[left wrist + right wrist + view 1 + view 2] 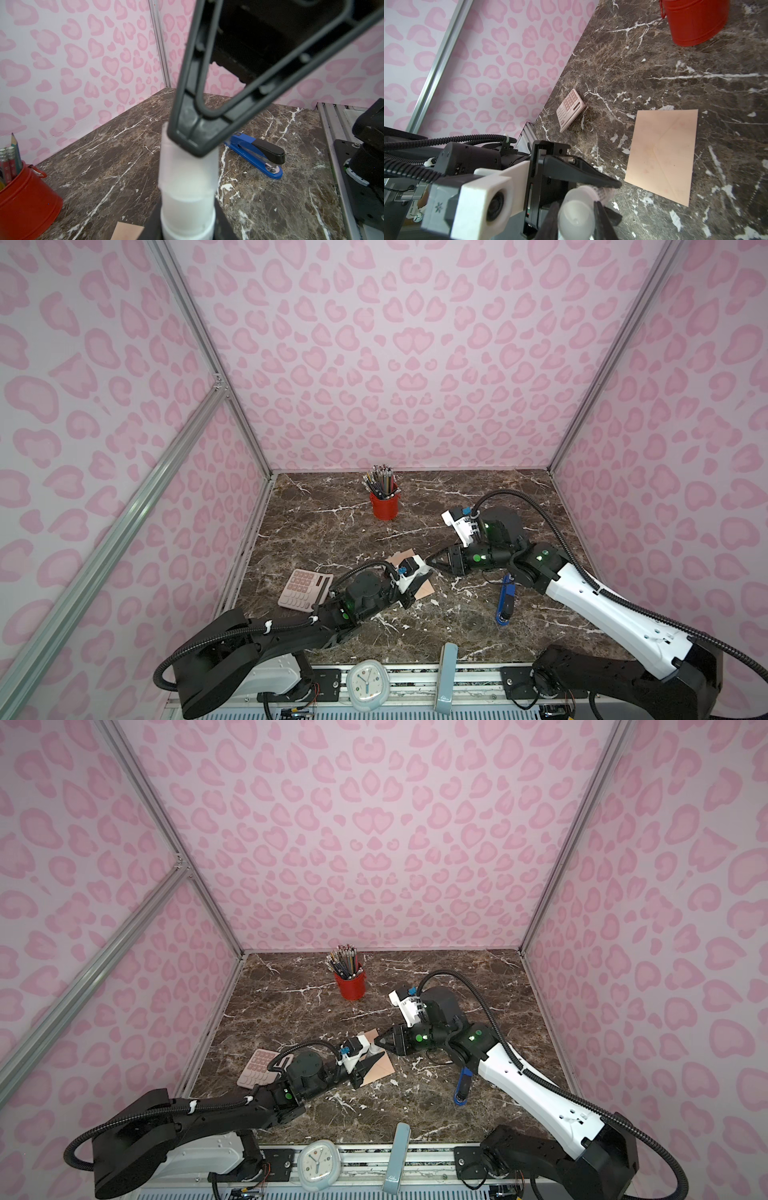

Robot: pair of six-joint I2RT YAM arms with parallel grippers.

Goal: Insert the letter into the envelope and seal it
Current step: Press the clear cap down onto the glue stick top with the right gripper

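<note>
You get the red pencil bucket (384, 506) in all four views: top views look down from high, well before it; wrist cameras sit low, nearer it.

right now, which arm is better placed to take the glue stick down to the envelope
Left, probably. Both hold the glue stick, but the left fingers sit right above the envelope, while the right fingers pinch only the stick's far end from beside it.
</note>
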